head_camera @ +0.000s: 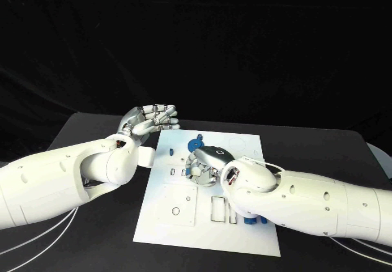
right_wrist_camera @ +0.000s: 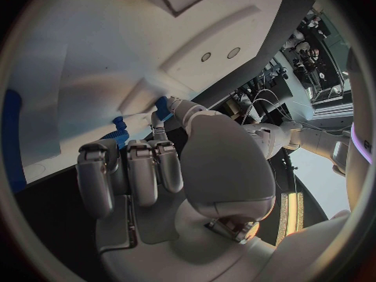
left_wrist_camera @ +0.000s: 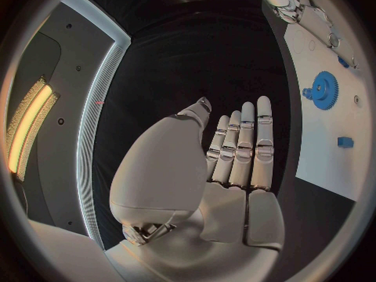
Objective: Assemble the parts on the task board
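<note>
Looking down from the head camera, the task board (head_camera: 184,224) lies in the middle of the black table (head_camera: 90,127). The left hand (head_camera: 149,119) hangs over the table just past the board's far left corner, holding nothing. The right hand (head_camera: 208,165) is low over the board's middle, beside a blue gear (head_camera: 196,144); more blue parts (head_camera: 253,221) sit near the board's right edge.

From the left wrist, the left hand (left_wrist_camera: 235,163) shows its fingers straight, side by side and empty — the gear (left_wrist_camera: 321,89) and a small blue block (left_wrist_camera: 345,142) rest on the board (left_wrist_camera: 329,131) beyond.

From the right wrist, the right hand (right_wrist_camera: 168,169) has its fingers curled, thumb and a fingertip against a small blue part (right_wrist_camera: 163,106) at the board (right_wrist_camera: 94,62) — whether it is truly pinched cannot be told.
</note>
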Motion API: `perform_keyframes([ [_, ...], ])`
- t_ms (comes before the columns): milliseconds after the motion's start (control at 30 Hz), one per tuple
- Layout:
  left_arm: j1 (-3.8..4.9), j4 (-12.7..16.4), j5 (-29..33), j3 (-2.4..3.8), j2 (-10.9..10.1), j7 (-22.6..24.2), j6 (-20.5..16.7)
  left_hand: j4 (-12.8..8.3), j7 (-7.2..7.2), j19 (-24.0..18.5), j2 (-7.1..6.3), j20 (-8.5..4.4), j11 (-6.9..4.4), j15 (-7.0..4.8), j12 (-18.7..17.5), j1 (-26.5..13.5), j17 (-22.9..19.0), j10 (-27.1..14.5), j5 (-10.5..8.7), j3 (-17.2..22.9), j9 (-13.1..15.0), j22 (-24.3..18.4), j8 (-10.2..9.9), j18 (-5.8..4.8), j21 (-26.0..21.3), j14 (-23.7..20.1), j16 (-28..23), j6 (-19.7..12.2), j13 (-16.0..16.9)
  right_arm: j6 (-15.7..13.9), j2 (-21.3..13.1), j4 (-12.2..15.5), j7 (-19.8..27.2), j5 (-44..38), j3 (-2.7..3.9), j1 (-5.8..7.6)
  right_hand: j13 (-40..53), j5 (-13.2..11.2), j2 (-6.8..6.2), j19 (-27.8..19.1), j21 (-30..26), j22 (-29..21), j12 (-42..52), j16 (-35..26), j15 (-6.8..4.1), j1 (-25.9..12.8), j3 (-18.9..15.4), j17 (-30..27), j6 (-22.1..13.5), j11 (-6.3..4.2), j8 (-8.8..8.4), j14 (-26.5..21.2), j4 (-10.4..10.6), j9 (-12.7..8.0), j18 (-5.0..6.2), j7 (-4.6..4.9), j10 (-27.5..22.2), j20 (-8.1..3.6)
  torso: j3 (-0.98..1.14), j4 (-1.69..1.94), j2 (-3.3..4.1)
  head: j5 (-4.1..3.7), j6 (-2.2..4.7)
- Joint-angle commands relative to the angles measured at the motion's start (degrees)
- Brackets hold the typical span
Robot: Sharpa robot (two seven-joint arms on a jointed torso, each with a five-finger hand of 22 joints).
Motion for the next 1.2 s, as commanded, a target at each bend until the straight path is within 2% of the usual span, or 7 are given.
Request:
perform_keyframes([
  [33,0.05,0.2,-0.1,0.04,0.0,0.3,1.1,0.0,0.39,0.2,-0.23,0.00,0.01,0.25,-0.2,0.5,0.1,0.5,0.18,0.4,-0.1,-0.1,-0.1,0.26,-0.4,0.1,-0.4,-0.1,0.0,1.8,0.0,-0.2,-1.1,-1.4,-0.13,-0.16,11.7,-0.5,-0.37,6.1,0.3,15.1,-0.5,0.2,0.00,-0.6,0.1,15.1,-0.9,0.16,-0.61,6.1,0.2,-0.3,-0.82,0.25,3.0,-0.10,0.01,-0.01,-0.01,-0.02,-0.03],
  [400,0.05,0.2,-0.1,0.04,-0.1,0.2,1.1,0.0,0.39,0.2,-0.23,0.00,0.01,0.25,-0.2,0.5,0.1,0.5,0.18,0.4,-0.1,-0.1,-0.1,0.26,-0.4,0.1,-0.4,-0.1,0.0,1.5,0.2,-0.1,-1.1,-1.8,-0.13,-0.17,11.0,-1.2,-1.74,6.1,0.3,15.1,-1.0,0.2,0.62,-1.5,-0.2,15.1,-2.6,0.89,-1.55,6.1,0.4,-0.6,-0.82,1.05,2.3,0.43,0.01,0.05,0.00,-0.11,0.06],
  [700,0.05,0.2,-0.1,0.04,-0.1,0.2,1.2,0.0,0.39,0.2,-0.23,0.00,0.01,0.25,-0.2,0.5,0.1,0.5,0.18,0.4,-0.1,-0.1,-0.1,0.26,-0.4,0.1,-0.4,-0.1,0.0,1.3,0.2,-0.2,-1.2,-1.9,-0.13,-0.17,10.8,-1.8,-2.34,6.1,0.3,15.1,-1.2,0.2,0.92,-2.1,-0.5,15.1,-3.1,1.20,-1.87,6.1,0.7,-0.8,-0.82,1.36,2.1,0.72,-0.01,-0.01,-0.01,-0.13,-0.05],
  [900,0.05,0.1,-0.1,0.04,-0.2,0.1,1.2,0.0,0.39,0.2,-0.23,0.00,0.01,0.25,-0.2,0.5,0.1,0.5,0.18,0.4,-0.1,-0.1,-0.1,0.26,-0.4,0.1,-0.4,-0.1,0.0,0.7,0.1,-0.1,-0.9,-1.9,-0.13,-0.17,10.4,-4.1,-3.11,6.1,0.3,15.1,-1.5,0.2,1.29,-3.0,-1.3,15.1,-4.1,1.57,-2.43,6.1,1.4,-1.0,-0.82,1.72,1.6,1.11,0.01,0.01,0.00,-0.22,0.02],
  [1000,0.05,0.1,-0.1,0.04,-0.2,0.1,1.3,0.0,0.39,0.2,-0.23,0.00,0.01,0.25,-0.2,0.5,0.1,0.5,0.18,0.4,-0.1,-0.1,-0.1,0.26,-0.4,0.1,-0.4,-0.1,0.0,0.1,0.1,0.0,-0.7,-2.0,-0.13,-0.17,10.1,-6.8,-4.16,6.1,0.3,15.1,-1.8,0.2,1.60,-3.9,-3.4,15.1,-5.5,1.86,-3.18,6.1,2.5,-1.3,-0.82,2.02,1.3,1.39,-0.01,0.02,-0.02,-0.25,0.04],
  [1033,0.05,0.1,-0.1,0.04,-0.2,0.1,1.3,0.0,0.39,0.2,-0.23,0.00,0.01,0.25,-0.2,0.5,0.1,0.5,0.18,0.4,-0.1,-0.1,-0.1,0.26,-0.4,0.1,-0.4,-0.1,0.0,-0.2,0.0,0.1,-0.7,-2.0,-0.13,-0.17,10.0,-7.0,-4.38,6.1,0.3,15.1,-1.9,0.2,1.63,-4.0,-4.0,15.1,-5.9,1.96,-3.35,6.1,2.8,-1.4,-0.82,2.10,1.1,1.46,-0.01,0.02,-0.02,-0.24,0.05],
  [1200,0.05,0.0,-0.1,0.04,-0.2,-0.1,1.4,0.0,0.39,0.2,-0.23,0.00,0.01,0.25,-0.2,0.5,0.1,0.5,0.18,0.4,-0.1,-0.1,-0.1,0.26,-0.4,0.1,-0.4,-0.1,0.0,-4.1,-0.8,1.1,0.1,-2.3,-0.12,-0.17,9.6,-5.2,-4.04,6.1,0.3,15.1,-2.1,0.2,2.13,-3.2,-10.1,15.1,-7.5,2.50,-4.14,6.1,5.0,-2.0,-0.82,2.68,0.7,1.96,0.02,0.09,-0.02,-0.37,0.13],
])
